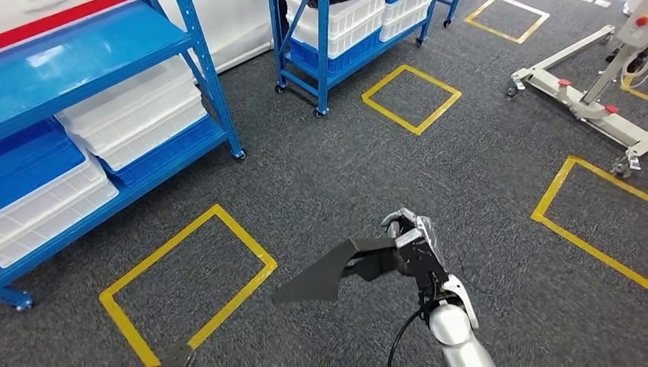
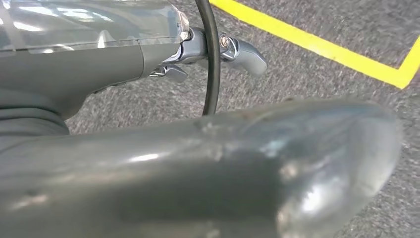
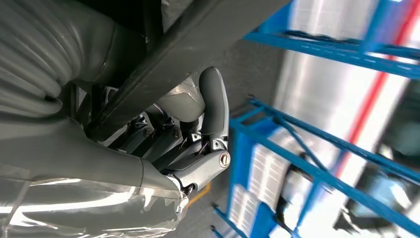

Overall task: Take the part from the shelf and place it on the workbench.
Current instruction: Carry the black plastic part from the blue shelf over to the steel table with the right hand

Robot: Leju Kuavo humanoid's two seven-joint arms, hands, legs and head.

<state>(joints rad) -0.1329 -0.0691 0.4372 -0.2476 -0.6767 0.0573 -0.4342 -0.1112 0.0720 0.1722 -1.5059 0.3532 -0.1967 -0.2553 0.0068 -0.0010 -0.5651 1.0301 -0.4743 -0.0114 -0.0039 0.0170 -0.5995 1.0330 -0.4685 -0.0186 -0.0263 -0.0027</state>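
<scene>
**Dark part carried in my right hand above the grey carpet floor**

Head view, left to right. At the far left stands a blue shelf (image 1: pixel 200 73), its upper tier empty and its lower tier loaded with white bins (image 1: pixel 134 115) and blue trays. In front of it, a yellow taped rectangle (image 1: pixel 187 283) is marked on the carpet floor (image 1: pixel 328 176). Behind that, near the upper edge, a second blue shelf (image 1: pixel 321 53) on castors carries more white bins, and a smaller yellow taped square (image 1: pixel 411 98) lies just beside its foot. Lower centre: the part (image 1: pixel 321 271), a flat dark angular piece, hangs above the floor just right of the large rectangle, touching nothing but my hand. My right hand (image 1: pixel 413 248) grips the part at its right end, with fingers closed around it; my silver forearm enters from the lower edge. At the far right, a white wheeled frame (image 1: pixel 588 99) with red fittings stands on the floor, and another yellow taped outline (image 1: pixel 588 214) runs toward the right edge.

Right wrist view: my dark fingers (image 3: pixel 213 106) curl against the part's black edge (image 3: pixel 198 44), with blue shelf rails blurred beyond.

Left wrist view: my left hand (image 2: pixel 198 54) hangs over the carpet near a yellow tape line (image 2: pixel 317 44). Its visible fingers are curled in, and I see nothing in them.
</scene>
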